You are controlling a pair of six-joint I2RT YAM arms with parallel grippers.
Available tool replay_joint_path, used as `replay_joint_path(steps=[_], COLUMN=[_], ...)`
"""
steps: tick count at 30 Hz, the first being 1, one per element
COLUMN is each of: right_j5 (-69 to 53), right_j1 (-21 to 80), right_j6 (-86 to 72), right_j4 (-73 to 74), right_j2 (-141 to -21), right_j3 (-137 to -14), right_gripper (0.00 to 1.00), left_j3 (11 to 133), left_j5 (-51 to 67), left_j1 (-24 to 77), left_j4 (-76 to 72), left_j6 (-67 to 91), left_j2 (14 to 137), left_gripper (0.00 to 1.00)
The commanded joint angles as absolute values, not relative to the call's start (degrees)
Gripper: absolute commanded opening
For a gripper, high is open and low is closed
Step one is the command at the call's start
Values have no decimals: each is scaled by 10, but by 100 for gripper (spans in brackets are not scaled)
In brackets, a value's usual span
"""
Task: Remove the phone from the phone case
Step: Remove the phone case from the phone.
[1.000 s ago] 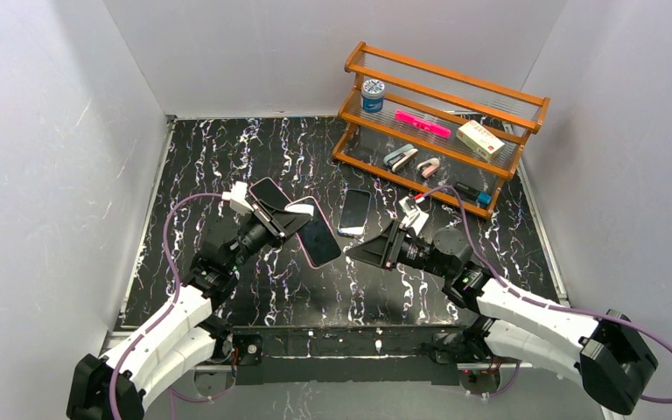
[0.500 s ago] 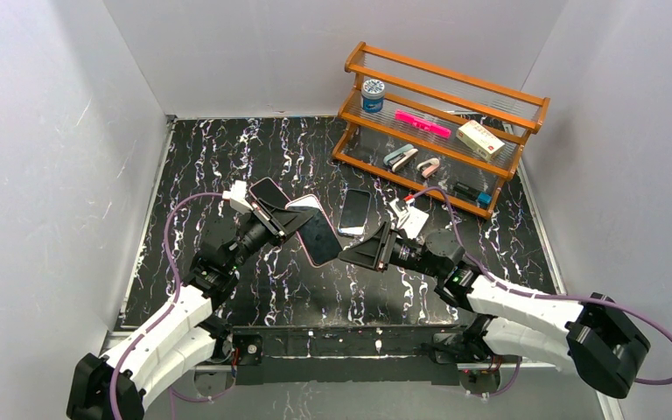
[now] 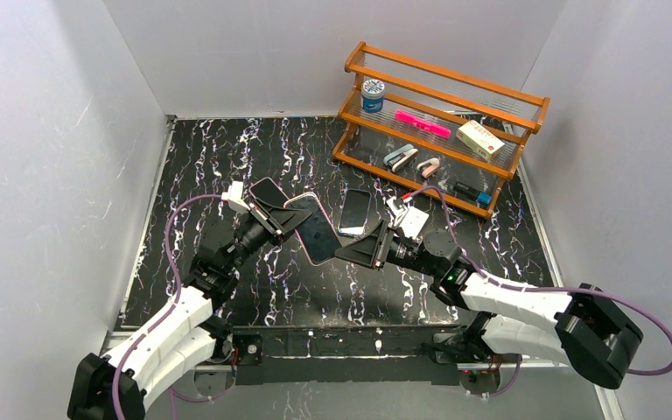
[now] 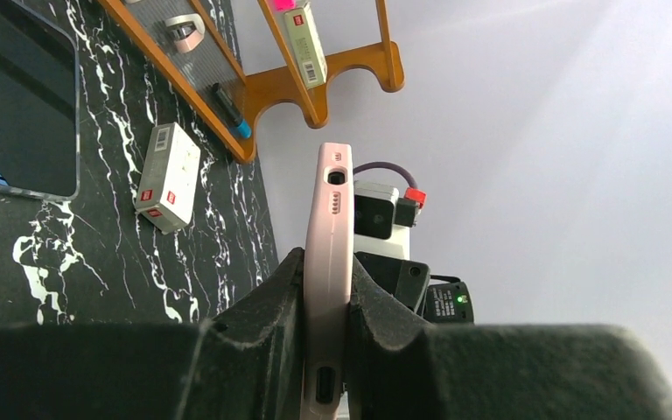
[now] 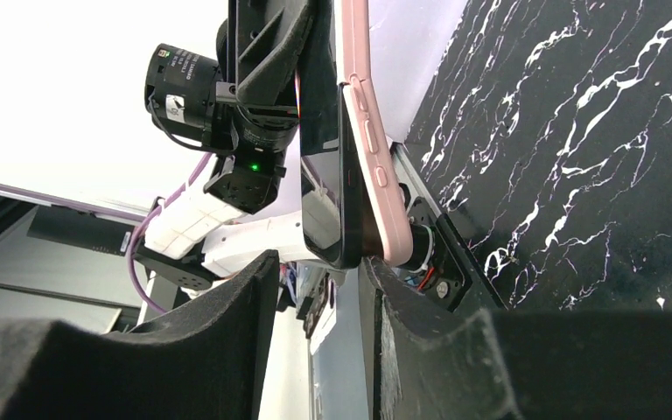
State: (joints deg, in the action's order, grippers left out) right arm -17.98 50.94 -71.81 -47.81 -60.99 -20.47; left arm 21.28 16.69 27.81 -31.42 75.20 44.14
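My left gripper (image 3: 277,219) is shut on the top end of a phone in a pink case (image 3: 313,229) and holds it tilted above the table. In the left wrist view the case's pink edge (image 4: 328,236) is pinched between my fingers (image 4: 262,324). My right gripper (image 3: 348,254) is open at the phone's lower right corner. In the right wrist view the black phone (image 5: 328,192) and the pink case (image 5: 372,149) stand edge-on, and the phone's bottom corner lies between my open fingers (image 5: 437,350), close to the right one.
A second phone in a clear case (image 3: 354,212) lies flat mid-table and also shows in the left wrist view (image 4: 31,96). Another dark phone (image 3: 267,191) lies behind my left gripper. A wooden rack (image 3: 442,122) with small items stands at the back right. A white box (image 4: 168,175) lies near its foot.
My right gripper has moved left and forward up to the phone's lower corner. My left gripper has drawn the phone slightly up and left, still shut on it.
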Motion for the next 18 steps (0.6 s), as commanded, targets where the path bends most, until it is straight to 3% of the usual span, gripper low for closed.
replay_joint_path(steps=[1,8,14,18], right_j5=[-168,-178,-183,-176], right_j1=[512,512,512,511], right_j6=[-722,-714,-717,-728], right_j4=[-556,-588,-616,-644], right_j2=[-630,-678,-716,-724], right_j3=[-232,-269,-296,-295], right_gripper=[47,45,37,20], left_j3=[214,210,213,210], left_j5=[212,231,249,249], left_j1=[282,318,334,334], left_j4=[-376,-401,-408,-405], left_j6=[788,782,746,710], left_j2=[425,430,433,420], left_gripper=[0,0,1,27])
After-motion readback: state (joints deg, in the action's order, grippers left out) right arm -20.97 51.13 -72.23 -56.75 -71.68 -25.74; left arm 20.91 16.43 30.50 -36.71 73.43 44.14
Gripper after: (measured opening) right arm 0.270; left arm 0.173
